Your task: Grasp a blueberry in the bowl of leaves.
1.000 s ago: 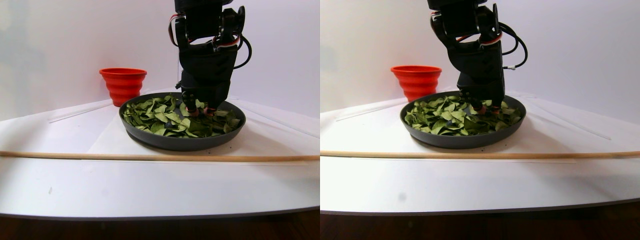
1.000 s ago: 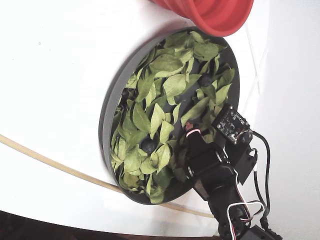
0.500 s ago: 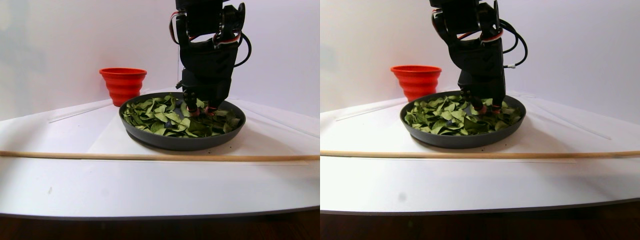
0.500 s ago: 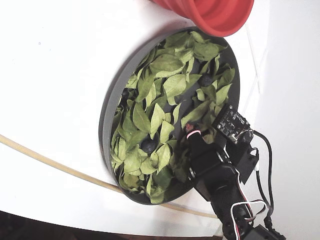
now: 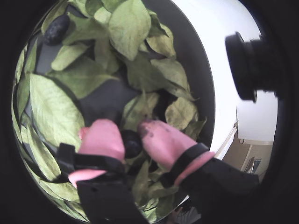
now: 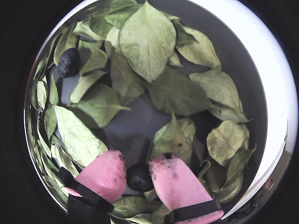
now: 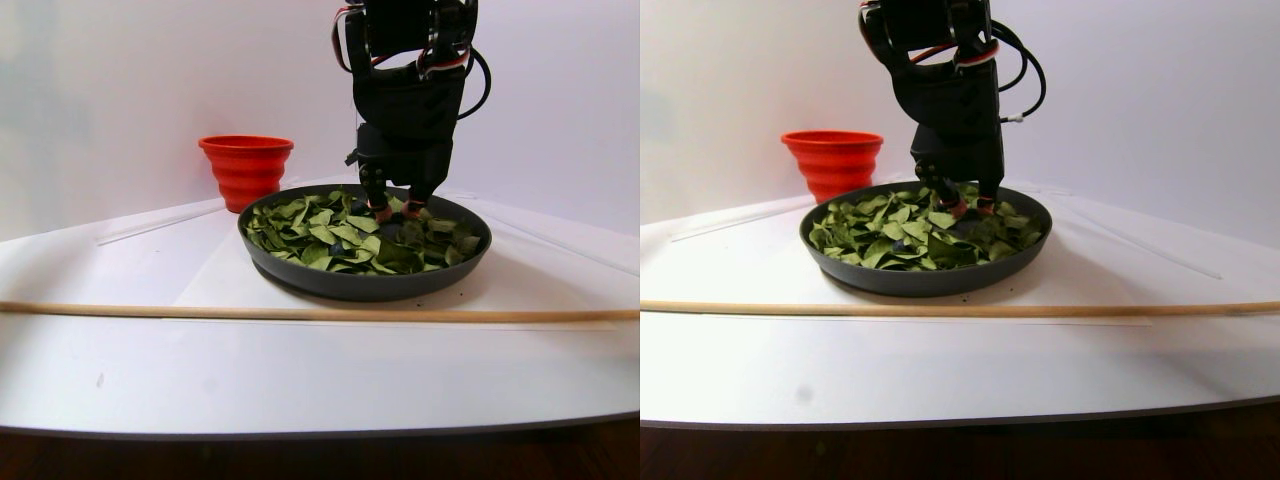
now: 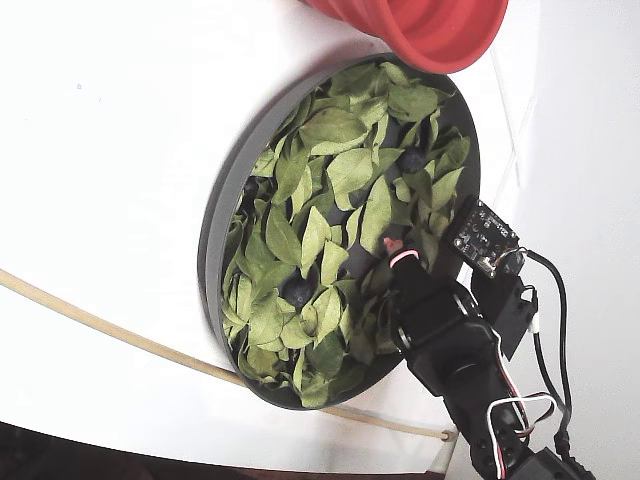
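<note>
- Wrist views: two blueberries; one [image 6: 68, 62] lies up and left of the pincer [image 6: 138, 171] among the leaves [image 6: 147, 42].
- The other blueberry [image 6: 139, 177] sits pinched between the two pink fingertips [image 6: 106, 171].
- Fixed view alone: red cup [image 8: 430, 28] beyond the bowl [image 8: 222, 205], and one wooden rod [image 8: 130, 340].

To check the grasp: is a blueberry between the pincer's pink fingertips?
Yes, in a wrist view a dark blueberry sits between the two pink fingertips.
</note>
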Robot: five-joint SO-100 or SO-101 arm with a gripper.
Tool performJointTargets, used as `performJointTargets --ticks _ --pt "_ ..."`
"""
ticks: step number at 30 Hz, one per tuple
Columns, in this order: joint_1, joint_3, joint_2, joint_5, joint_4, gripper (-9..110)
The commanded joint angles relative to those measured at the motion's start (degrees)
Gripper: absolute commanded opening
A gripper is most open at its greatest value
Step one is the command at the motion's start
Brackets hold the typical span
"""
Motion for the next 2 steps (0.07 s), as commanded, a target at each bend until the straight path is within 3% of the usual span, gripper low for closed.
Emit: performJointTargets --ticks 1,2 --pt "-0.35 -1.23 7.91 -0.26 0.09 9" --pt "-0.53 -1.14 8.44 -0.26 0.44 9"
